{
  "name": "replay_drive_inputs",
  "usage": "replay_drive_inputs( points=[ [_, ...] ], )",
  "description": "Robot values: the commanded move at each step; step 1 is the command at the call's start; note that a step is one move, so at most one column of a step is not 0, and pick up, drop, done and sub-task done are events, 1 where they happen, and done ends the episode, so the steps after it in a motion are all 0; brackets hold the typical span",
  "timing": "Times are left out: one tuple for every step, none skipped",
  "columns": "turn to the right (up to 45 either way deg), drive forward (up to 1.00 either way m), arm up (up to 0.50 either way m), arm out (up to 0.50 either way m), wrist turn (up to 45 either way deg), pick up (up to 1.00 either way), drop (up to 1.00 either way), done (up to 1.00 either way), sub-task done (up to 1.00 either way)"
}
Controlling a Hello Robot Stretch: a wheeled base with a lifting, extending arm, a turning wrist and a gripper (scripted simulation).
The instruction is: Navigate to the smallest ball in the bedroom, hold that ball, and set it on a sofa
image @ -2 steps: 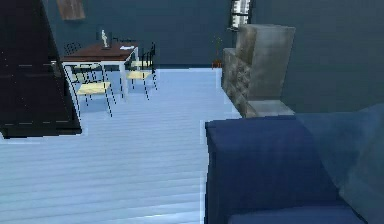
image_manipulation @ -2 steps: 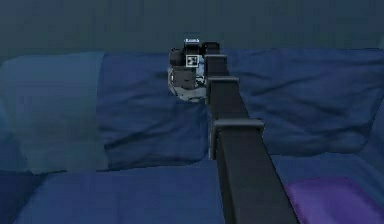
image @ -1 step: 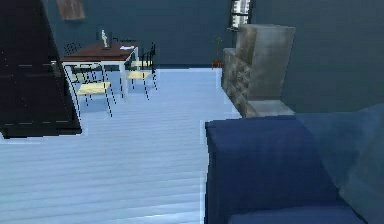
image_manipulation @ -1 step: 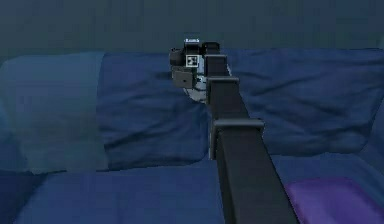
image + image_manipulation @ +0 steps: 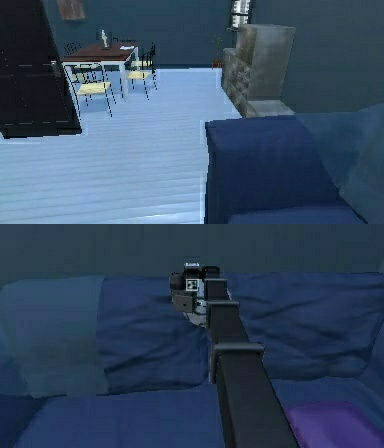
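Your dark square arm (image 5: 240,374) reaches out over the dark blue fabric sofa (image 5: 110,344). Its gripper (image 5: 193,308) shows against the far back cushions, but you can't tell whether it holds the ball or anything else. The sofa's right end is cut off.

The forward view shows one blue sofa (image 5: 262,160) at five o'clock and one grey chest of drawers at one o'clock. One table (image 5: 100,54) with three visible chairs (image 5: 95,88) stands at eleven o'clock, and one dark cabinet (image 5: 30,65) at nine.
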Motion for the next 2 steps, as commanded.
replay_drive_inputs(
  points=[
    [0.0,0.00,-0.50,0.00,0.0,0.00,0.00,0.00,0.00],
    [0.0,0.00,0.00,0.00,0.0,0.00,1.00,0.00,0.00]
  ],
)
